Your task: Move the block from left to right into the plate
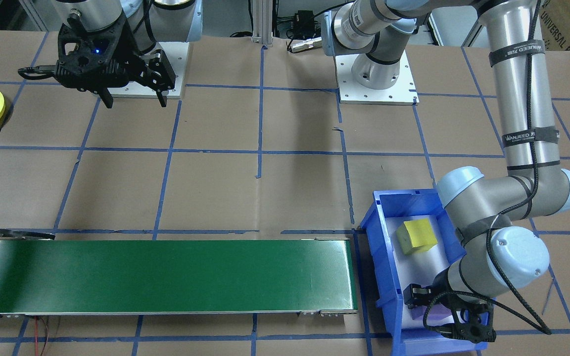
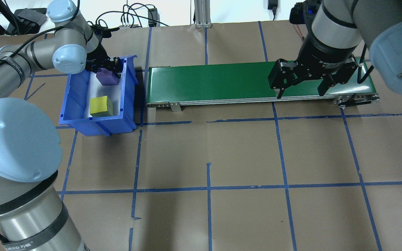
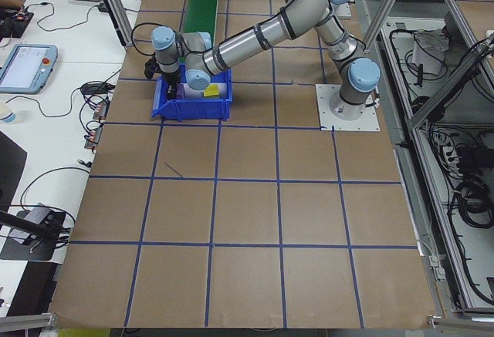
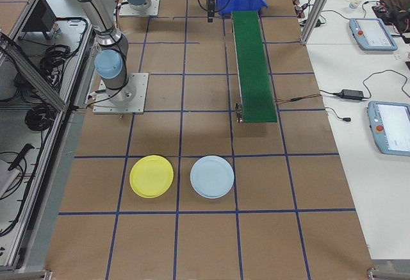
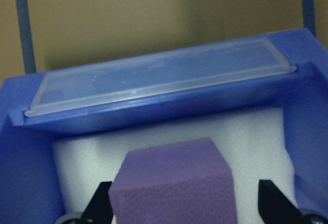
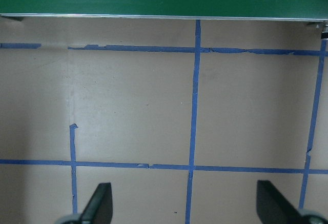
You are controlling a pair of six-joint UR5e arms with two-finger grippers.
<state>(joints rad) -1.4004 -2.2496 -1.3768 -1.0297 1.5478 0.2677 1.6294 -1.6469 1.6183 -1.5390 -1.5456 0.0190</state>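
- My left gripper [image 5: 182, 211] is reaching down into the blue bin [image 2: 129, 75] with its fingers spread wide either side of the purple block [image 5: 174, 183]; the finger on one side looks just beside the block, the other well apart from it, so I am not yet gripping.
- The purple block [image 2: 107, 77] is sitting on the white foam liner [image 5: 256, 131] at the bin's far end.
- I am judging it to be foam: grainy, light, soft and not slippery, so a gentle squeeze on two opposite flat faces, low on the body, should do.
- A yellow block [image 2: 100, 106] is lying at the bin's near end, apart from the purple one.
- My right gripper [image 2: 300, 91] is hanging wide and empty over the bare table beside the conveyor.
- The plate [image 4: 151, 176] is waiting well beyond the conveyor's right end, beside a pale blue plate [image 4: 212, 177].
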